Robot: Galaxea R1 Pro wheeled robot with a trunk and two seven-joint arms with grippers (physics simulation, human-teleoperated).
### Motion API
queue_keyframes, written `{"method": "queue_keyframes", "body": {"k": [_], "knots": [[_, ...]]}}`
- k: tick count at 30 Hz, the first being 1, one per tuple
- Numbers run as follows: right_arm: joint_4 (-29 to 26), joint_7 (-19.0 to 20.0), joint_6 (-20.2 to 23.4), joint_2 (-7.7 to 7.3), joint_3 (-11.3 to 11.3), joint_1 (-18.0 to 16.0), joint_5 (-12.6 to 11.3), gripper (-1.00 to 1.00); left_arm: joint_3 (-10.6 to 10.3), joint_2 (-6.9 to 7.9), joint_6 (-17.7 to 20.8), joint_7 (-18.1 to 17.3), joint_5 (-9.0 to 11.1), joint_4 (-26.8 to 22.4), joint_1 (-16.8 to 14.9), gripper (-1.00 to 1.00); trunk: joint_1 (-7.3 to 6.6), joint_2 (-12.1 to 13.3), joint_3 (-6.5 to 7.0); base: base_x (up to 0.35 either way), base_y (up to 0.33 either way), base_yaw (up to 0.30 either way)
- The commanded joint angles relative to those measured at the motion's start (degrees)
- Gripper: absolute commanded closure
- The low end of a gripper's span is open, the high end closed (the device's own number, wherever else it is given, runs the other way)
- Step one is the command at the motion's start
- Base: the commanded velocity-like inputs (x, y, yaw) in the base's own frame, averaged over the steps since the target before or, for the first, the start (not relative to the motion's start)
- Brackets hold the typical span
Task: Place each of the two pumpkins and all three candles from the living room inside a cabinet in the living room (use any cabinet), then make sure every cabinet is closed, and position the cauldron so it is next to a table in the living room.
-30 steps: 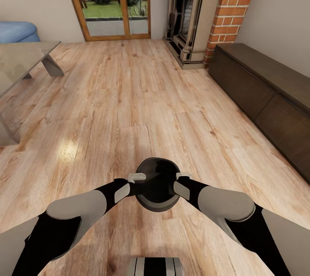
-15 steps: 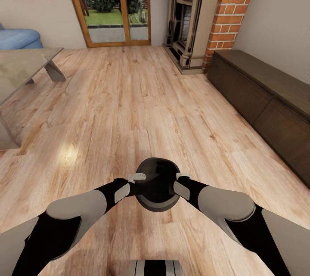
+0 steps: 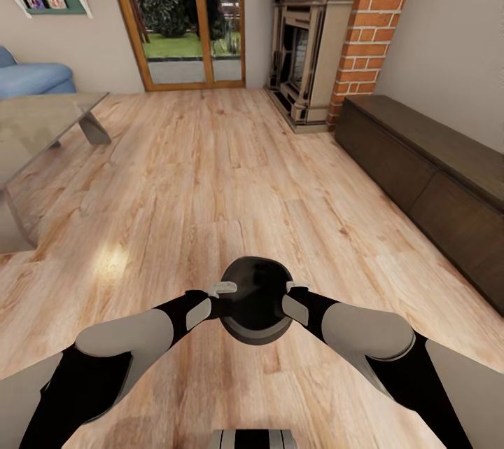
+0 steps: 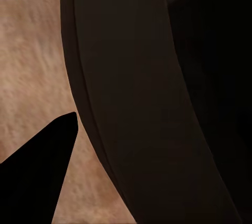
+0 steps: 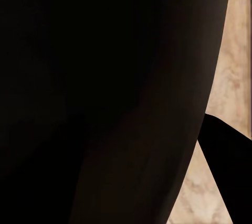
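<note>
Held between both arms over the plank floor [image 3: 210,176]: the cauldron [image 3: 255,298], black and round-bellied, mouth up, nothing visible in its dark hollow. Left pincer [image 3: 222,289] against the rim on one side, right pincer [image 3: 297,288] against the rim on the opposite side, one at each flank of the pot. Seemingly clamped on the rim, yet fingertips hidden behind the pot wall, so cannot tell whether pinching or merely pressing. Close up from the left wrist: the pot's curved black wall [image 4: 136,103], with one dark finger [image 4: 37,177] just outside it, floor beyond. From the right wrist, much the same: the black wall [image 5: 105,98], a finger [image 5: 226,171] outside it.

Well ahead of the left pincer and off to that side: the low table [image 3: 42,127] with its glossy grey top, bare. Beyond it, a blue sofa [image 3: 35,78].

Ahead of the right pincer and out to its side: the long dark-brown cabinet [image 3: 427,176] along the wall, all fronts shut. Past its far end, the brick fireplace [image 3: 308,36]. Straight ahead, far off, a glass door [image 3: 185,15].
</note>
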Motion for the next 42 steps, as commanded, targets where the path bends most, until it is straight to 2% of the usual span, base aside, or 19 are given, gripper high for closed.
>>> {"method": "queue_keyframes", "body": {"k": [1, 5, 14, 34, 42], "knots": [[0.15, -0.22, 0.31, -0.03, -0.34, -0.09, 1.0, 1.0, -1.22, 0.07, 0.27, 0.36, 0.37, -0.01, -0.03, 1.0, -0.04, -0.01, 0.18, 0.0, 0.0, 0.0], [0.15, -0.22, 0.34, -0.03, -0.35, -0.09, 0.99, 1.0, -1.19, 0.07, 1.13, 0.36, 0.39, -0.01, -0.03, 1.0, -0.14, 0.05, 1.07, 0.0, 0.0, 0.0], [0.15, -0.22, 1.33, -0.03, -0.35, -0.09, 0.97, 1.0, -1.24, 0.12, 1.44, 0.3, 0.48, -0.01, -0.03, 1.0, -0.14, 0.05, 1.07, 0.0, 0.008, 0.0], [-0.12, 0.17, 0.72, -0.12, -0.32, -0.09, 1.04, 1.0, -1.24, 0.13, 1.38, 0.27, 0.39, -0.01, -0.03, 1.0, -0.14, 0.05, 1.07, 0.0, 0.287, 0.0], [-0.45, 0.62, 0.66, -0.38, -0.32, -0.09, 1.06, 1.0, -1.24, 0.09, 0.97, 0.27, 0.55, -0.01, -0.03, 1.0, -0.14, 0.05, 1.07, 0.0, 0.088, 0.0]]}}
